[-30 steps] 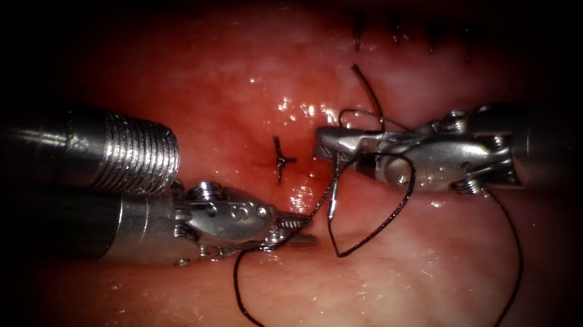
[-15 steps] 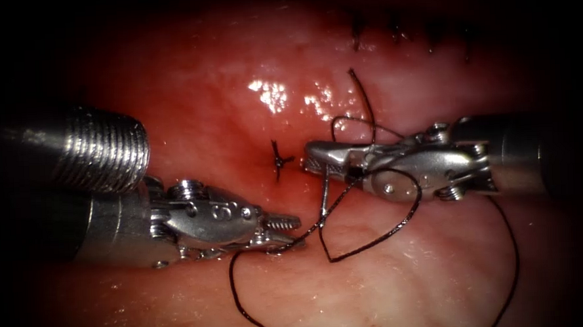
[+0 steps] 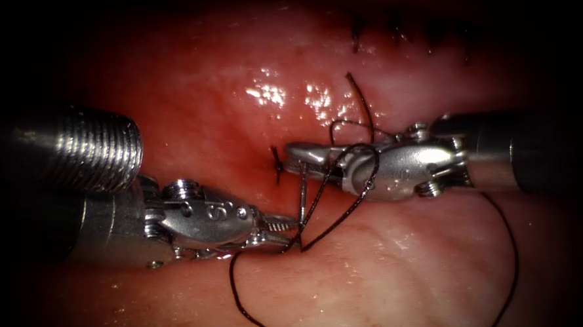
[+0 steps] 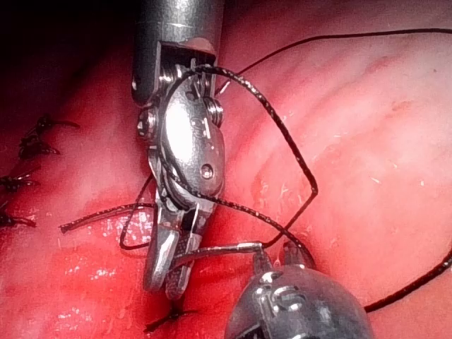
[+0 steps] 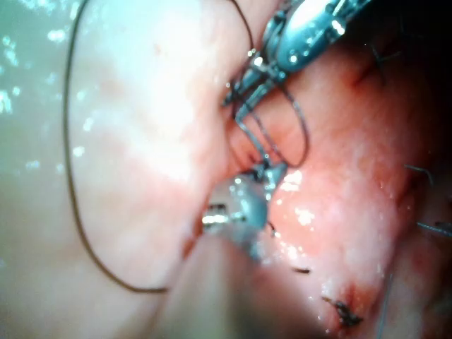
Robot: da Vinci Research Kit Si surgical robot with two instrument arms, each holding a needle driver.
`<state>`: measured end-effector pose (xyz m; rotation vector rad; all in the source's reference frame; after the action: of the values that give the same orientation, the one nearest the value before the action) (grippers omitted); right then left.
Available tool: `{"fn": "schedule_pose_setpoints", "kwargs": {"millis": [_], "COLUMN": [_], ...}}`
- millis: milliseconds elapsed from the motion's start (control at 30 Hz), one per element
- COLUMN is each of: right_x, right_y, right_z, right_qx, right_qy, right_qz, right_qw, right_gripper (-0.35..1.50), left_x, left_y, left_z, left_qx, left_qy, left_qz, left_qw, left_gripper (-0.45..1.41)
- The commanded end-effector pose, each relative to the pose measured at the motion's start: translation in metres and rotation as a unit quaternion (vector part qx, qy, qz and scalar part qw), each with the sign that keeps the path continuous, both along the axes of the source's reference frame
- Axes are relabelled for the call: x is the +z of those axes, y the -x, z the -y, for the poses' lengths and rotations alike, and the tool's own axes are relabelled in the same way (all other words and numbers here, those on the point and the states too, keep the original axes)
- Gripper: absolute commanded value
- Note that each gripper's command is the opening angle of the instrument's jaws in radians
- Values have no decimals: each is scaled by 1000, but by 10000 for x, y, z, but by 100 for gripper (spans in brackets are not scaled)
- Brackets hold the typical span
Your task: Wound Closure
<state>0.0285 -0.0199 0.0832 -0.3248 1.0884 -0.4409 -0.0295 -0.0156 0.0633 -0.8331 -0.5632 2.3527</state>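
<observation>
Needle (image 3: 302, 192) curved; thread (image 3: 346, 213) braided

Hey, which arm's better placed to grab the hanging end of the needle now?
Probably the left: the left tool sits right at the lower end of the needle, which hangs clear of the tissue. The right tool grips its upper end, with thread looped around it.

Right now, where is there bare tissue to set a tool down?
Free: the pale tissue below both tools, between the thread's two strands. Crowded beside the stitch: the right tool holds the needle near its end, off the tissue; the left tool holds thread.
</observation>
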Motion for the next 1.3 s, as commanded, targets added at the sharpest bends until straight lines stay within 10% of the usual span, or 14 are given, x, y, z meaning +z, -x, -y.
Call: {"fn": "schedule_pose_setpoints", "kwargs": {"millis": [33, 1300], "right_x": [8, 55], "right_y": [-8, 19], "right_z": [6, 46], "right_qx": [-4, 21], "right_qy": [-1, -95], "right_qz": [3, 67], "right_qw": [1000, 993], "right_gripper": [-35, -35], "left_x": [5, 6], "left_y": [6, 4], "left_z": [2, 3], "left_qx": [0, 1], "left_qy": [0, 1], "left_qz": [1, 1], "left_qw": [1000, 1000], "left_gripper": [-6, -10]}}
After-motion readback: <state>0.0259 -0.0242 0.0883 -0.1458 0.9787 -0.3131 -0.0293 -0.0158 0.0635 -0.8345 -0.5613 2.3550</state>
